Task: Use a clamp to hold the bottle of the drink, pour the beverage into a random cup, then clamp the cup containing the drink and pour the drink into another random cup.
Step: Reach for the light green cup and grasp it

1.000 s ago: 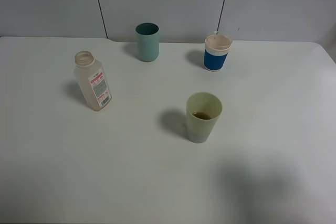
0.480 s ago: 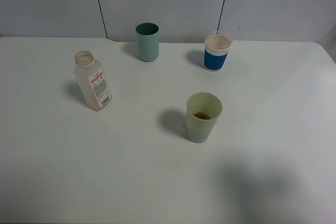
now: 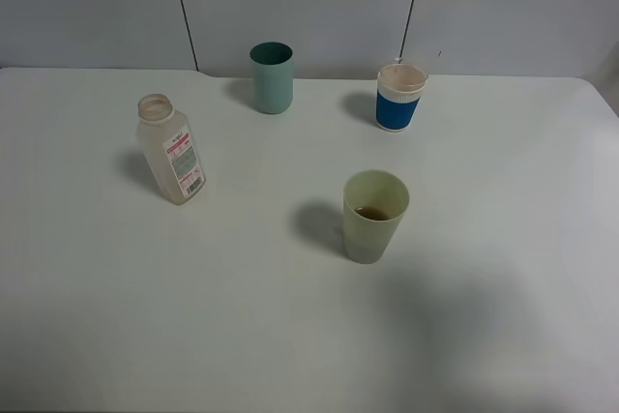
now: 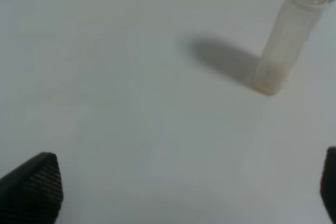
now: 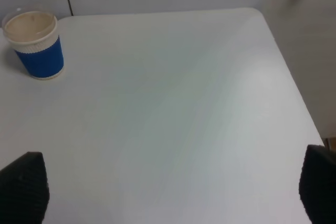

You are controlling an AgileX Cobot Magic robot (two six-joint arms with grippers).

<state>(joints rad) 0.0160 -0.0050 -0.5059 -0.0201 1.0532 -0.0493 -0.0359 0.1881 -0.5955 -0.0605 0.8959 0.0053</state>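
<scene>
- Noted a shift in the faint shadow [image 3: 453, 324] on the table [image 3: 551, 191], low and right in the high view: moved up and leftward since a second ago.
- Found its upper left edge now close beside the foot of the pale green cup [image 3: 374, 224]; earlier well short of it.
- Looks broader as well, though too soft-edged to trace exactly.

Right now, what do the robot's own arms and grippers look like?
Little shows. The left gripper appears only as two black fingertips, wedge-shaped with fine ribbing. The right gripper shows two similar dark, rounded fingertips with a faintly dotted surface. No cables, markings or arm links are visible; the high camera shows no arm at all.
</scene>
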